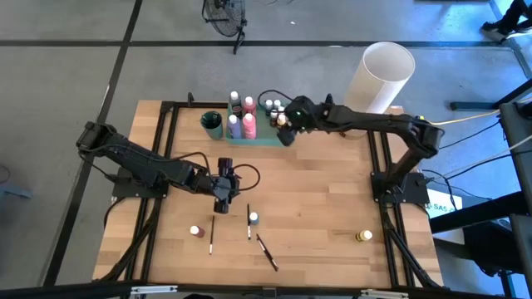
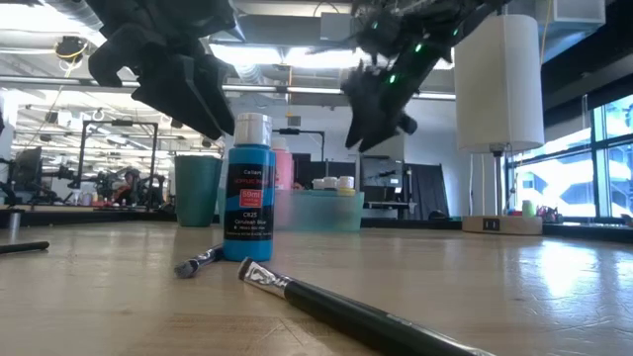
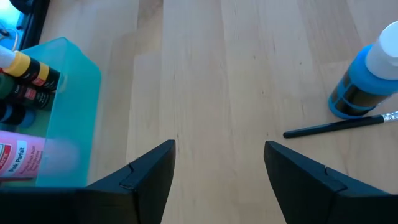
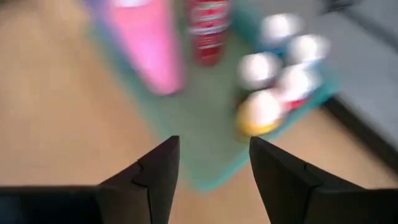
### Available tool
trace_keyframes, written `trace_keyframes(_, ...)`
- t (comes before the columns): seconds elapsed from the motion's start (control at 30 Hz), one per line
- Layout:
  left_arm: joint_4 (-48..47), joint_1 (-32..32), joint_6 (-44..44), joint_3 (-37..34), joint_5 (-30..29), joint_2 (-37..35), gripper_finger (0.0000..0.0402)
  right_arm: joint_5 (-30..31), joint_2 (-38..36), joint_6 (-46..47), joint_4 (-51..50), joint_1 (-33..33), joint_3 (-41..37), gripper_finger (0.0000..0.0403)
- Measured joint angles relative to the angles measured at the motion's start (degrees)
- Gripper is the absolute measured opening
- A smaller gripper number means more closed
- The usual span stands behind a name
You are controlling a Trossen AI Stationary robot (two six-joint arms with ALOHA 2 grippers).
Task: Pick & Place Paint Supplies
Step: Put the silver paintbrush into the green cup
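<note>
The translucent green tray (image 1: 268, 141) stands at the table's far middle and holds several paint bottles, among them a pink one (image 4: 152, 50), a red one (image 4: 208, 25) and a yellow-topped one (image 4: 261, 115). My right gripper (image 1: 286, 136) hangs open above the tray's right end with nothing between its fingers. My left gripper (image 1: 223, 199) is open above the table's middle, also with nothing in it. Toward the near edge stand a blue bottle (image 1: 253, 218), a red bottle (image 1: 195, 231) and a yellow bottle (image 1: 363, 237). Three dark brushes (image 1: 212, 235) (image 1: 248, 221) (image 1: 267, 252) lie flat among them.
A dark green cup (image 1: 212, 123) stands just left of the tray. The big white lamp cylinder (image 1: 378, 75) rises at the far right corner. Bare wood lies between the tray and the loose bottles, and on the table's right half.
</note>
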Motion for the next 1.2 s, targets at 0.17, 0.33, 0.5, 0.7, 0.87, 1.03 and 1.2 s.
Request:
trace_keyframes(0.17,-0.40,0.00,-0.62,0.00,1.02,0.00,0.0242,-20.15,-4.68,1.52,-8.98,3.28,0.04,0.0197)
trace_keyframes(0.33,-1.62,0.00,-2.16,0.00,1.35,0.00,0.0242,-30.82,-5.70,0.09,-23.37,9.22,0.04,0.0197)
trace_keyframes(0.5,-2.27,0.00,-3.02,0.00,2.01,0.00,0.0242,-30.78,-5.68,8.39,-30.57,16.86,-0.27,0.0197)
trace_keyframes(0.7,-2.27,0.00,-3.04,0.00,3.33,0.00,0.0242,-30.75,-5.68,13.27,-26.38,24.44,-0.28,0.0195)
trace_keyframes(0.87,-2.87,0.00,-3.15,0.00,6.29,0.00,0.0242,-26.82,-5.68,11.40,-18.01,28.71,-0.28,0.0194)
trace_keyframes(1.03,-3.29,-0.03,-0.63,0.00,16.16,0.00,0.0242,-19.72,-5.66,5.75,-14.11,31.78,-0.28,0.0194)
trace_keyframes(1.2,-3.92,0.00,-2.23,0.00,18.03,0.00,0.0242,-11.87,-5.66,1.81,-11.97,33.81,-0.28,0.0194)
